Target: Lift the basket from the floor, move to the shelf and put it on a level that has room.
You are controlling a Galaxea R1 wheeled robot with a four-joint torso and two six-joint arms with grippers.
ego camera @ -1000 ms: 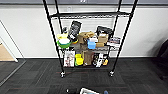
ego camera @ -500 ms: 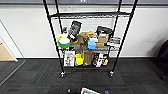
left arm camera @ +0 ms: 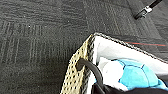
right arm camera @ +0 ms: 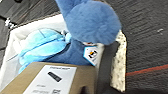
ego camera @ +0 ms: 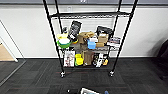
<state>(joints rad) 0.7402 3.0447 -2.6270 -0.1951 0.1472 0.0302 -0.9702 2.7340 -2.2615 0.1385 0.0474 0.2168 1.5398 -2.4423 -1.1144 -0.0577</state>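
Observation:
The beige woven basket [left arm camera: 75,77] stands on the dark grey carpet floor [left arm camera: 37,37], with a blue plush toy [right arm camera: 87,22] and a brown cardboard box [right arm camera: 50,77] inside. My left gripper [left arm camera: 90,72] grips the handle on one side, a dark loop curved over the pale rim. My right gripper [right arm camera: 106,67] is closing on the opposite wall [right arm camera: 120,62]. Ahead stands the black wire shelf [ego camera: 53,45]. Its top level [ego camera: 90,15] is bare. The box's white label [ego camera: 87,91] shows at the head view's lower edge.
The shelf's middle tier [ego camera: 85,37] is crowded with boxes, bowls and packets. The bottom tier [ego camera: 82,60] holds books and yellow items. A white wall rises behind. Tan wooden flooring [ego camera: 5,53] lies far left. One caster wheel [left arm camera: 145,11] stands near the basket.

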